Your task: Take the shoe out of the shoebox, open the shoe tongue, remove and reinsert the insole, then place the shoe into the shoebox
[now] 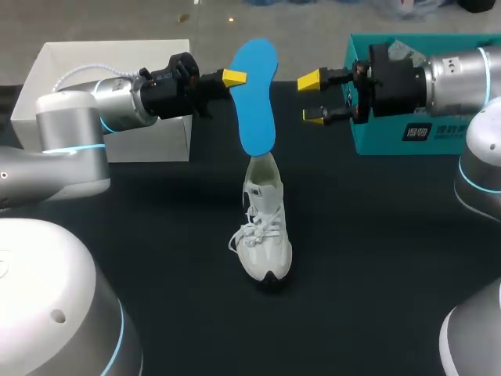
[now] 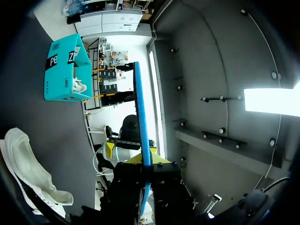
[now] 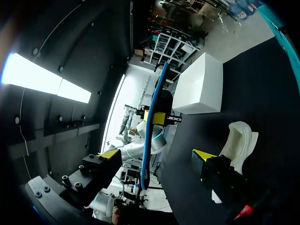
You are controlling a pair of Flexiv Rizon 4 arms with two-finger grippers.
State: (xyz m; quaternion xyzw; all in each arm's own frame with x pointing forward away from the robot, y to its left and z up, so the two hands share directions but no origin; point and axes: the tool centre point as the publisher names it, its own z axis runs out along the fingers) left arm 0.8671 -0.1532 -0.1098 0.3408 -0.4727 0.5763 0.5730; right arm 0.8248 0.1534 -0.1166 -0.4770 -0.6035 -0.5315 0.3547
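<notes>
Currently our left tool (image 1: 235, 78) pinches the thin, flat blue insole (image 1: 257, 98) above the heel of the white laced shoe (image 1: 264, 231) standing on the dark matte bench (image 1: 376, 258). Our right tool (image 1: 313, 98) is spread beside the insole, near the teal shoebox (image 1: 383, 145).

The insole (image 1: 257, 98) is covering the far finger of the left gripper (image 1: 239, 78), so only one yellow tip is showing beside it. The insole's lower end is blocking the heel of the shoe (image 1: 264, 235); contact there is impossible to call. Right of the insole, the right arm (image 1: 462, 74) is masking much of the teal shoebox (image 1: 376, 142).
</notes>
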